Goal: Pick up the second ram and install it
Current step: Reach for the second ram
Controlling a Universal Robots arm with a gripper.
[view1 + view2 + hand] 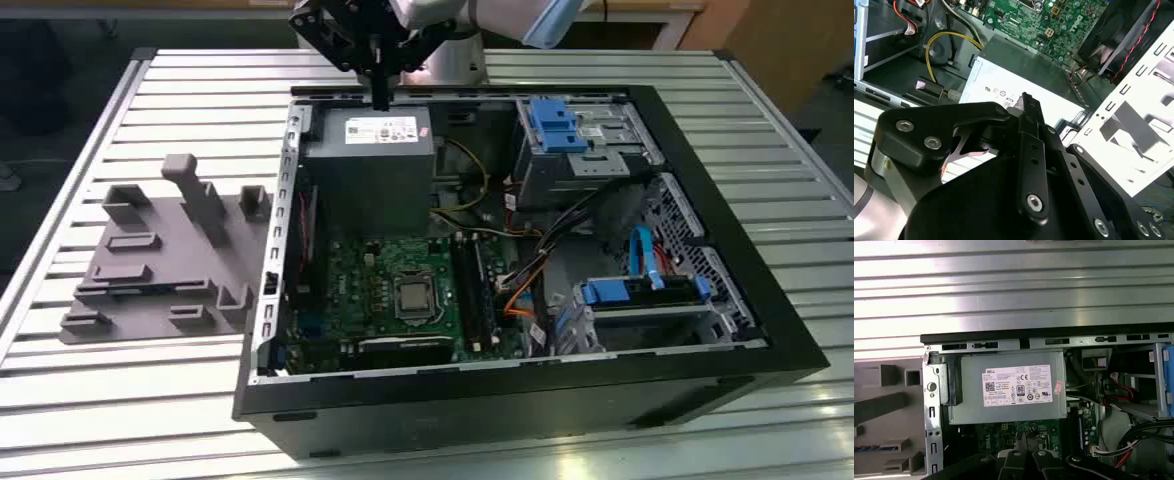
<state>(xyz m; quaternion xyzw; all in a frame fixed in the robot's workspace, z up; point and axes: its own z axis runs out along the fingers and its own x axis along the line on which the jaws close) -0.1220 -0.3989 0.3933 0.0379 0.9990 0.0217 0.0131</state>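
Second ram — in grey holder, gripper apart.

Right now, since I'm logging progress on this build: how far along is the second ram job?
Done: nothing clearly; I can't tell whether the memory slots hold a stick. In hand: nothing; the gripper hovers over the power supply, fingers together and empty. Left: a thin blue stick, likely the second ram, lies in the gray holder outside the case, so pickup and install remain.
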